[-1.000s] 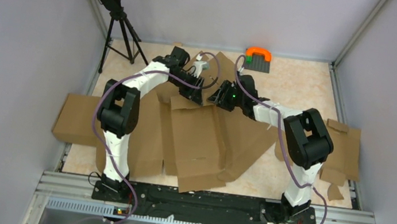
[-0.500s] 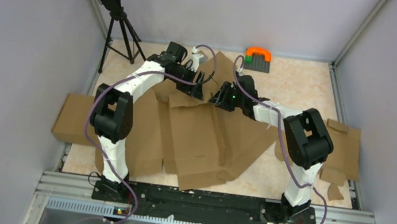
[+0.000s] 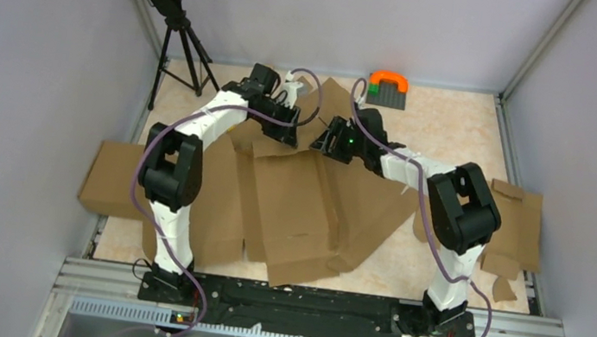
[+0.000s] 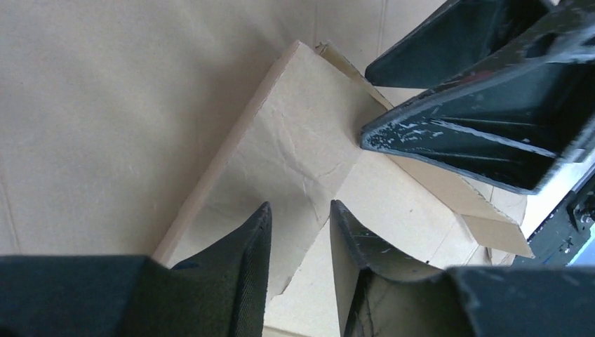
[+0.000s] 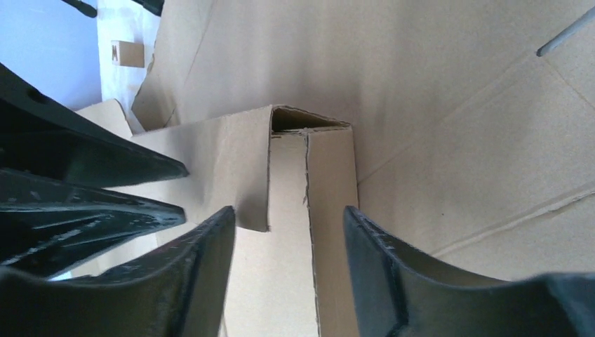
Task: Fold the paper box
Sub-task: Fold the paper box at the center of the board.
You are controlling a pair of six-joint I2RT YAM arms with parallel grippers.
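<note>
- The paper box (image 3: 299,203) lies mostly flat, its big panels spreading from beneath both claws back toward the arm bases; only the edge under the claws is lifted
- Left claw (image 3: 283,129): fingers parted by a narrow gap, with nothing seen pinched between them; the raised flap (image 4: 295,140) sits just beyond the fingertips, slanting away ahead and to the claw's right (its creased face is turned to the wrist camera)
- Right claw (image 3: 327,140): fingers wider apart, one on each side of a folded strip (image 5: 312,182) that runs straight ahead from the gap and ends in a small hollow corner; I cannot tell whether the pads press it
- The relation that matters: the claws face each other, tips near, and the lifted edge runs from one claw across to the other, so each claw meets one end of its long axis
- Neither arm is clearly nearer; seen from the left claw, the right claw's fingers sit at the flap's far corner, touching or not I cannot tell
- My judgement: the next move depends on the strip sitting centred in the right claw's gap while the left claw tips the flap toward it; a sideways slip could let the wall spring flat
</note>
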